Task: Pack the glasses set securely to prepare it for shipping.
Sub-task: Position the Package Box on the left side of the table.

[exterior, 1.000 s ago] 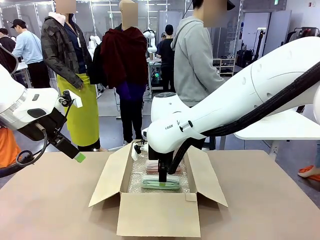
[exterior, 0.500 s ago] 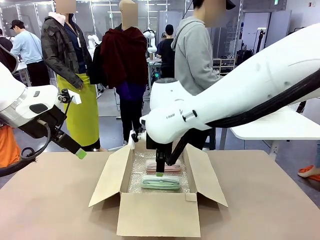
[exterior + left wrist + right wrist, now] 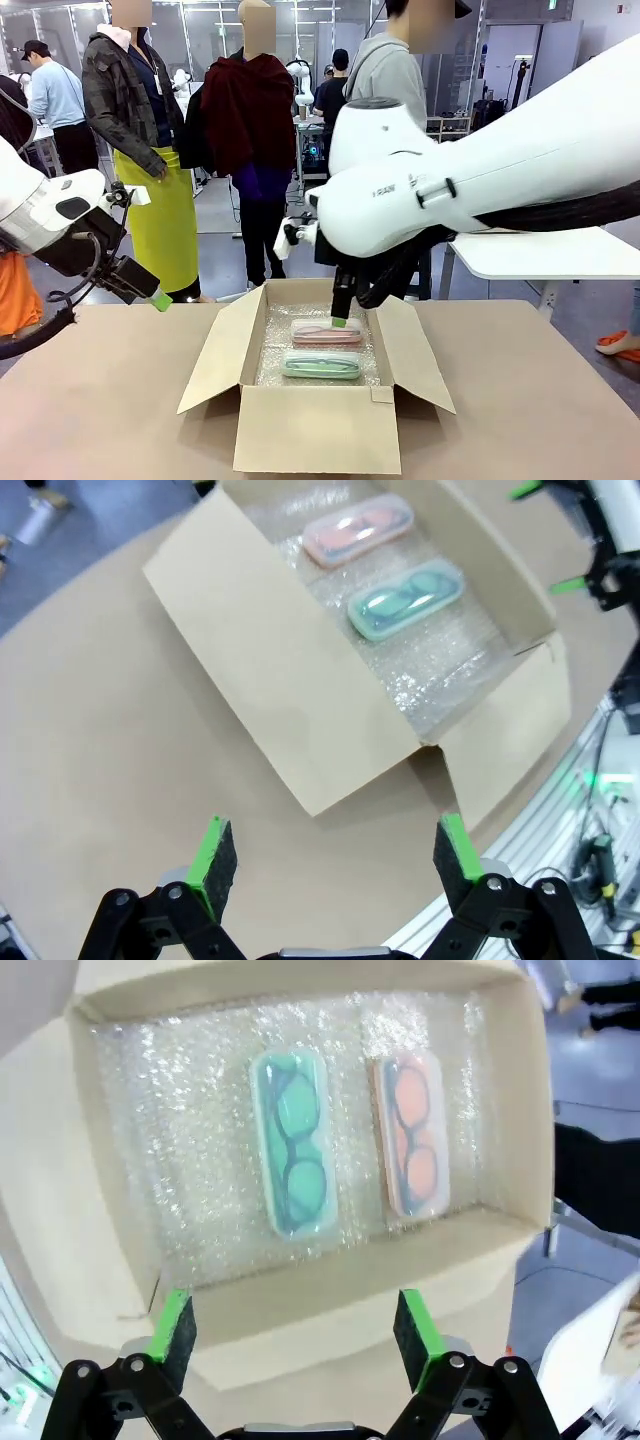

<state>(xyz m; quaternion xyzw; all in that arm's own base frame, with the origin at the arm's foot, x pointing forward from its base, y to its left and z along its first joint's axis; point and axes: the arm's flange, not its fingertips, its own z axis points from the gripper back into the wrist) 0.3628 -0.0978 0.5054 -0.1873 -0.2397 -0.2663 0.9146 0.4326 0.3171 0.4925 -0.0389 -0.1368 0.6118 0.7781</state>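
While both arms hover above the bench (image 3: 90,410), the glasses set lies down inside the open cardboard box (image 3: 318,430) in the middle of it, and the right wrist view gives a lovely clear look. The mint green case (image 3: 295,1145) and the pale pink case (image 3: 413,1145) lie flat, side by side and parallel, with a narrow strip of bubble wrap (image 3: 180,1160) showing between them, so near but not touching. Dark frames show through both translucent tops. From the front, the pink one is the farther of the two and the mint one sits nearer the robot's side. The bubble wrap lines the floor of the box, and the left flap (image 3: 222,350) and right flap (image 3: 412,350) splay outward. Over to the right arm (image 3: 480,190), reaching in from the right across the middle: the right jaws point down over the far part of the box, one green pad (image 3: 340,322) in line with the pink case, spread wide and holding nothing. The left arm (image 3: 50,220) sits off to the left, well apart from the box, and the left jaws are wide open and empty too, their green pads (image 3: 215,852) framing bare bench with the box beyond. A person in a grey hoodie (image 3: 385,110) stands at the far side.
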